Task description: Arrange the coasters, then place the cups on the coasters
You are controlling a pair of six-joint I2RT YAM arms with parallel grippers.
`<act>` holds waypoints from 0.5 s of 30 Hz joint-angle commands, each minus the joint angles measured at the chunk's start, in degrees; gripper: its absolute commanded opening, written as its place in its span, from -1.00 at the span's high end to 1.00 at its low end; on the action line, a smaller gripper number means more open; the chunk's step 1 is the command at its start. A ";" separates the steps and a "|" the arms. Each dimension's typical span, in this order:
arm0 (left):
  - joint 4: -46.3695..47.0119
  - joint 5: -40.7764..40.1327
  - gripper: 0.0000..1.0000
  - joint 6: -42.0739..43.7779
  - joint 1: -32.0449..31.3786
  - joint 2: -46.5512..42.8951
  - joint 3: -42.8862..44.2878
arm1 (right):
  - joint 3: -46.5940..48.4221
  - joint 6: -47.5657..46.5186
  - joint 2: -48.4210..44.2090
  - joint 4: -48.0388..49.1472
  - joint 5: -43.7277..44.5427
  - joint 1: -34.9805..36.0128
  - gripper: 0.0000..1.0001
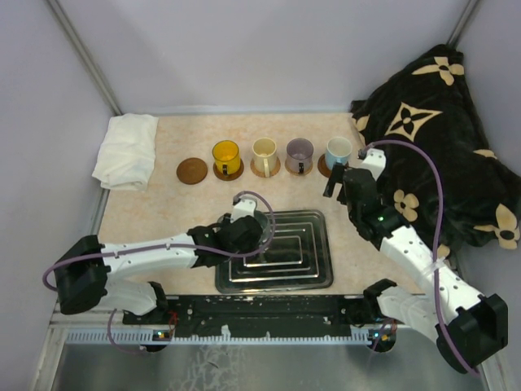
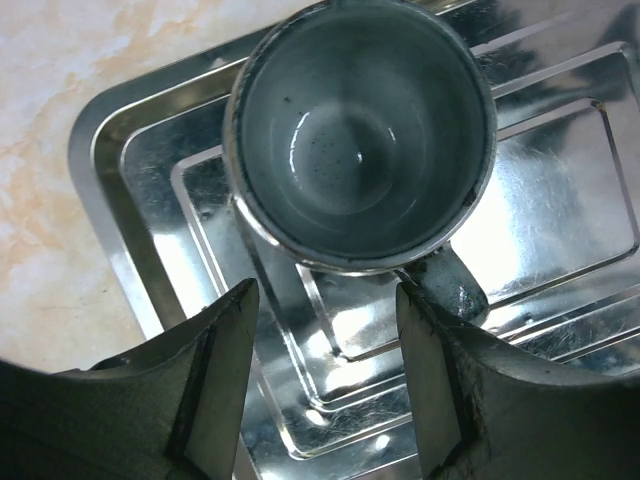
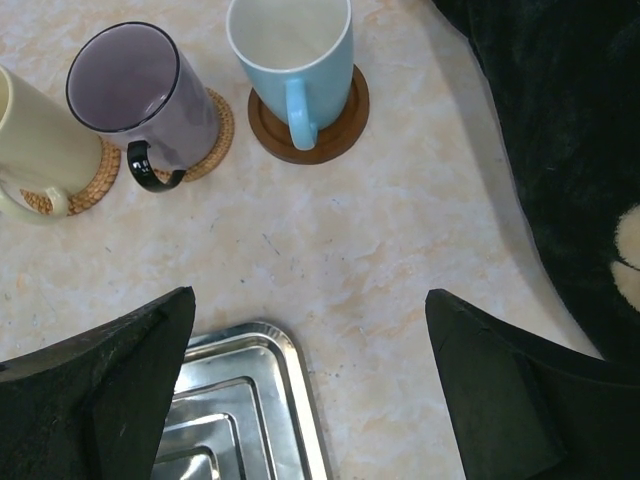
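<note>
Evidently the grey cup (image 2: 360, 130) is standing upright on the ridged metal tray (image 2: 120, 150), the only cup off a coaster; the left gripper (image 2: 325, 300) is hovering just beside it, jaws parted and grasping nothing; the right gripper (image 3: 308, 300) is hanging wide open near the light blue cup (image 3: 295, 60). The pick-up seems to be starting; the next move is calling for closing on the rim or handle (image 2: 455, 290), then carrying it to the bare coaster (image 1: 192, 171) at the row's left end. Overhead, the left arm (image 1: 155, 257) is masking the grey cup; its handle is partly disappearing behind a finger (image 2: 440, 380).
</note>
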 commanded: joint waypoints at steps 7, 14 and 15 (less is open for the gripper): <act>-1.97 2.60 -0.26 -4.32 -2.59 3.54 4.89 | -0.36 -0.18 -1.11 1.74 -2.36 0.25 -0.92; -5.46 0.25 -0.26 -7.35 -3.29 1.28 3.43 | -4.46 1.38 -1.49 -0.71 -7.18 2.24 -0.05; -6.08 -0.61 -0.26 -8.50 -3.32 1.05 3.25 | -4.90 1.36 -1.61 -1.27 -7.04 3.65 0.06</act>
